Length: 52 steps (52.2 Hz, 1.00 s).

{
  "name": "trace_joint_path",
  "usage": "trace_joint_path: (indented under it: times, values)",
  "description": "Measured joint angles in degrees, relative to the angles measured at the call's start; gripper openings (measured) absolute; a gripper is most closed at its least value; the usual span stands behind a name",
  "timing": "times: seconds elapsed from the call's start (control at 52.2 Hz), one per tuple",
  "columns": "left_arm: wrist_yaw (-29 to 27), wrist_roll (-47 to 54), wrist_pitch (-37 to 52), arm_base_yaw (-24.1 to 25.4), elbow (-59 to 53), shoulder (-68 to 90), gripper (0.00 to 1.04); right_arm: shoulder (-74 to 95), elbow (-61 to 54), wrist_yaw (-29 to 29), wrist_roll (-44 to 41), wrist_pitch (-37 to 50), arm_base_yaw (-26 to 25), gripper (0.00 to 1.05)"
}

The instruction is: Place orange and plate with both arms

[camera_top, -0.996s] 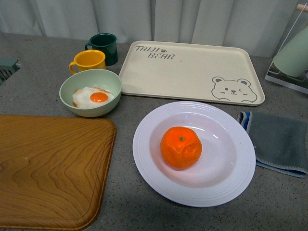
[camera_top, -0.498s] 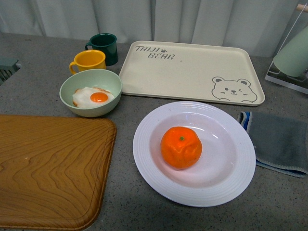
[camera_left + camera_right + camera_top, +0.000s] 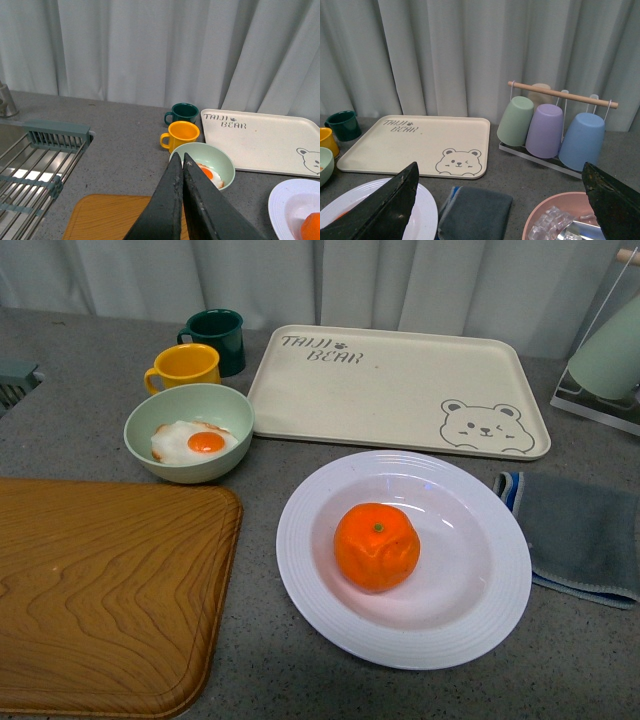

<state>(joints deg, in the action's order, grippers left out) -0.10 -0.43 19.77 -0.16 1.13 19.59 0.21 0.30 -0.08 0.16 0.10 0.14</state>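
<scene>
The orange (image 3: pixel 376 546) sits in the middle of the white ridged plate (image 3: pixel 480 620) on the grey counter, front centre. Neither arm shows in the front view. In the left wrist view my left gripper (image 3: pixel 182 159) is shut and empty, held above the wooden tray, with the plate's edge (image 3: pixel 282 200) and a bit of the orange (image 3: pixel 312 227) off to one side. In the right wrist view my right gripper (image 3: pixel 500 172) is wide open and empty, above the cloth, with the plate's rim (image 3: pixel 427 212) beside one finger.
A cream bear-print tray (image 3: pixel 400 390) lies behind the plate. A pale green bowl (image 3: pixel 188 432) with a fried egg, a yellow mug (image 3: pixel 185 367) and a dark green mug (image 3: pixel 215 337) stand back left. A wooden tray (image 3: pixel 100 590) lies front left, a grey cloth (image 3: pixel 580 535) right. A cup rack (image 3: pixel 552 127) and pink bowl (image 3: pixel 560 217) stand further right. A sink rack (image 3: pixel 35 165) is far left.
</scene>
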Motion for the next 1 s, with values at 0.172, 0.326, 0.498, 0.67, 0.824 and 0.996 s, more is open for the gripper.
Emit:
trace_joint_path:
  times: [0.172,0.326,0.498,0.67,0.824,0.996]
  values:
    - [0.0,0.0,-4.2,0.0,0.0,-4.3,0.04,0.0,0.0,0.0,0.0,0.0,0.0,0.95]
    - [0.0,0.0,-7.6,0.0,0.0,-7.6,0.04,0.0,0.0,0.0,0.0,0.0,0.0,0.95]
    - [0.0,0.0,-13.9,0.0,0.0,-12.9,0.04,0.0,0.0,0.0,0.0,0.0,0.0,0.95]
    - [0.1,0.0,-19.6,0.0,0.0,-19.3,0.04,0.0,0.0,0.0,0.0,0.0,0.0,0.95]
    - [0.1,0.0,-19.6,0.0,0.0,-19.3,0.11,0.5,0.2,-3.1,-3.4,-0.5,-0.7,0.95]
    - [0.1,0.0,-19.6,0.0,0.0,-19.3,0.39,16.5,3.7,-3.3,-14.3,5.6,4.1,0.95]
